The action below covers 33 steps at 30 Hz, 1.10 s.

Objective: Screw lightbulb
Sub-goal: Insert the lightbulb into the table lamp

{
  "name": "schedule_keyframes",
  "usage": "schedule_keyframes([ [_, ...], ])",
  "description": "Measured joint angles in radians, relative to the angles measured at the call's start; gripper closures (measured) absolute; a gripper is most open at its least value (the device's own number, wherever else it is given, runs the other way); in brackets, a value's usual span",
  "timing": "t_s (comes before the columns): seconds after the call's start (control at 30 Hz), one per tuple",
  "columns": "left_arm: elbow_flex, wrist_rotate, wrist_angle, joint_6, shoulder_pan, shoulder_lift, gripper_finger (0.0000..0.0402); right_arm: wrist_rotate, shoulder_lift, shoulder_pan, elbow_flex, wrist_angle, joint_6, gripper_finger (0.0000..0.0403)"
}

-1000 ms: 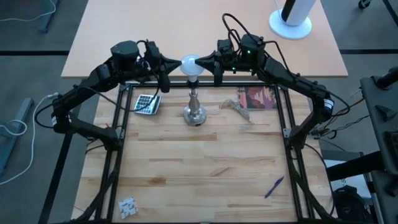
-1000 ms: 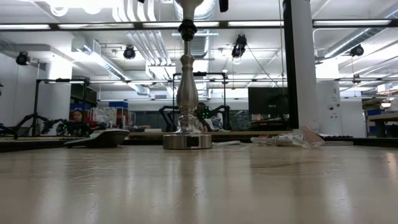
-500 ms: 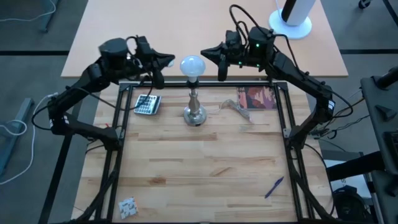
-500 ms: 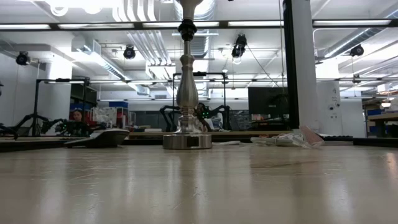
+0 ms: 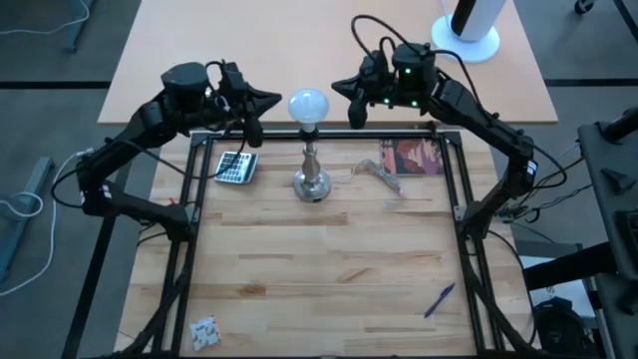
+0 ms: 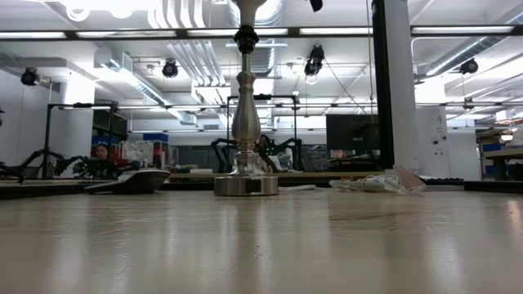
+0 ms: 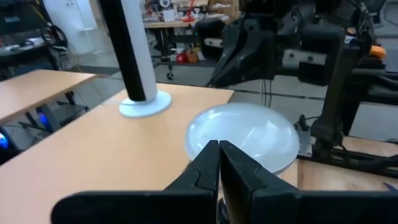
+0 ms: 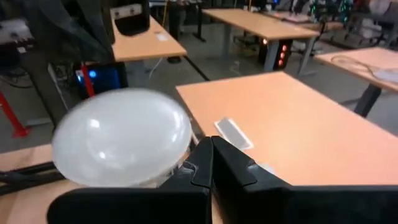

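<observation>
The small white frosted pear-shaped lightbulb [image 5: 309, 105] sits upright on top of the slim silver metal lamp stand [image 5: 312, 179], which rises from a round polished base at the far middle of the pale wooden plank surface [image 5: 329, 269]. The left gripper [image 5: 267, 99] hangs just to the left of the lightbulb and the right gripper [image 5: 342, 86] just to its right, each with its dark fingers pressed together on nothing and a gap between it and the glass. The main risk, judging from this, is that the lightbulb may not be fully threaded: its smooth, rounded, frosted glass gives hard fingers little to bite on, so a pinch that lands off-centre could slip, tilt the lightbulb in the socket and cross the thread, or knock it loose. The stand is tall and narrow over a small base, so a sideways push from either gripper could tip it, and the glass would likely not survive a fall onto the hard wood. Nearby lie a grey flat calculator [image 5: 235, 166] to the left of the stand, and a crumpled clear wrapper [image 5: 379, 174] and a dark red printed card [image 5: 414, 157] to its right; a toppling stand could land on these. A tall white cylinder on a round base [image 5: 467, 30] stands well apart on the far tan table.
</observation>
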Motion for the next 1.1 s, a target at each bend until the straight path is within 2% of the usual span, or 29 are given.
schedule_keyframes([
  [0.17, 0.000, 0.015, 0.000, -0.004, -0.002, 0.018, 0.0401, -0.003, 0.000, 0.002, -0.038, 0.003, 0.024, 0.0403],
  [0.63, 0.000, 0.015, 0.003, -0.007, -0.002, 0.045, 0.0398, -0.011, 0.000, 0.008, -0.037, 0.006, 0.018, 0.0403],
  [0.77, 0.000, 0.015, 0.003, -0.007, -0.002, 0.045, 0.0400, -0.064, 0.000, 0.013, -0.037, 0.023, 0.017, 0.0403],
  [1.1, 0.000, 0.000, 0.005, -0.005, -0.002, 0.052, 0.0401, -0.062, 0.004, 0.026, -0.036, 0.037, 0.031, 0.0403],
])
